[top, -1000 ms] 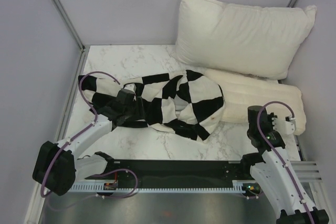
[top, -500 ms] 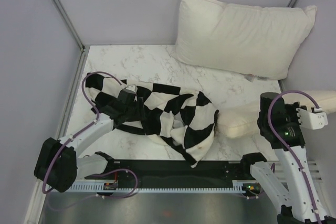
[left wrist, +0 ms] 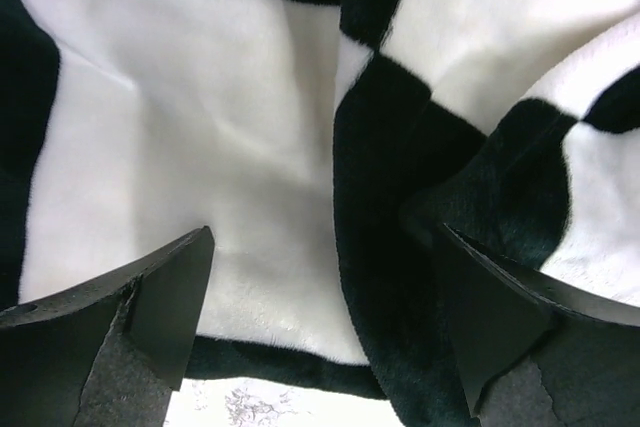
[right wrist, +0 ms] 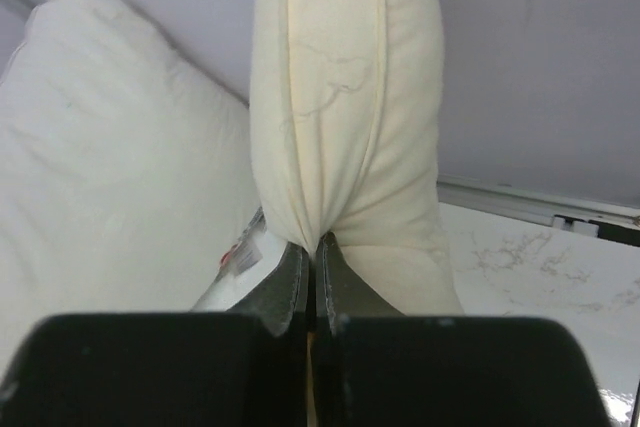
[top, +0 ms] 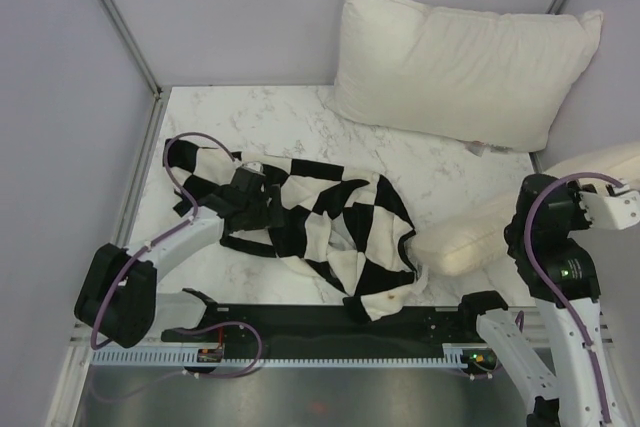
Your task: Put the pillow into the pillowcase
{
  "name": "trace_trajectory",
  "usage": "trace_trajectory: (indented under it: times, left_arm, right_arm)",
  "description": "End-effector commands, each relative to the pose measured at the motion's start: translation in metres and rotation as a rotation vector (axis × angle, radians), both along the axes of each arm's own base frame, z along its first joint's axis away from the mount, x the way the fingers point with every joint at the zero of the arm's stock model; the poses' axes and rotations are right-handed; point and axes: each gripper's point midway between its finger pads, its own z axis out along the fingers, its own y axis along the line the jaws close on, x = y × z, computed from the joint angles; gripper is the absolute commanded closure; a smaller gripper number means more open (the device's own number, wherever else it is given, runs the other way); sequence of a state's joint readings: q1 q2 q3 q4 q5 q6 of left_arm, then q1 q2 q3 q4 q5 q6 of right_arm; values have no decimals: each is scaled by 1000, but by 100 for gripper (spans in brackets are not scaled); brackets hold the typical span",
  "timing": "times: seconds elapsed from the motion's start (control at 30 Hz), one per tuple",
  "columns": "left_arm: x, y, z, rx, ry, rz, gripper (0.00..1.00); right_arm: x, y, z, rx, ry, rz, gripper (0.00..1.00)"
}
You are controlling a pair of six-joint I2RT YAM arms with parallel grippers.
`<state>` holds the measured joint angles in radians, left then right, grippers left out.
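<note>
From overhead, the flat, rectangular cream-yellowish pillow (top: pixel 470 239) lies on a slant in the lower right of the frame. Its long axis climbs from the edge of the soft black-and-white checked fabric pillowcase (top: pixel 310 212) up to the right edge. Only the right wrist view shows the grip: the right pincer (right wrist: pixel 312 247) is pinched tight on the pillow's seam, with the large puffy white pillow (right wrist: pixel 100 177) at left. The left wrist view shows the left pincer (left wrist: pixel 322 237) spread wide over the pillowcase, which lies crumpled mid-left on the white marble counter (top: pixel 260 117).
</note>
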<state>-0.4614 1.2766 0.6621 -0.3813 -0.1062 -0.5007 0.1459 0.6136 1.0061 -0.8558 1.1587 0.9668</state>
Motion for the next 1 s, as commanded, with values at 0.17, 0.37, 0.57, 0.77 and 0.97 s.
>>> trace_trajectory:
  times: [0.17, 0.37, 0.57, 0.77, 0.97]
  left_arm:
    - [41, 0, 9, 84, -41, 32, 26]
    - [76, 5, 5, 25, 9, 53, 64]
    - [82, 3, 20, 11, -32, 48, 71]
    - [75, 4, 30, -17, -60, 62, 48]
    - [69, 0, 50, -44, -109, 44, 30]
  right_arm:
    - [45, 65, 172, -95, -396, 512, 100]
    - [79, 96, 226, 13, -622, 648, 100]
    - [123, 124, 241, 215, -809, 743, 100]
    - [115, 120, 206, 271, -859, 717, 100]
    - [69, 98, 25, 391, -456, 537, 31]
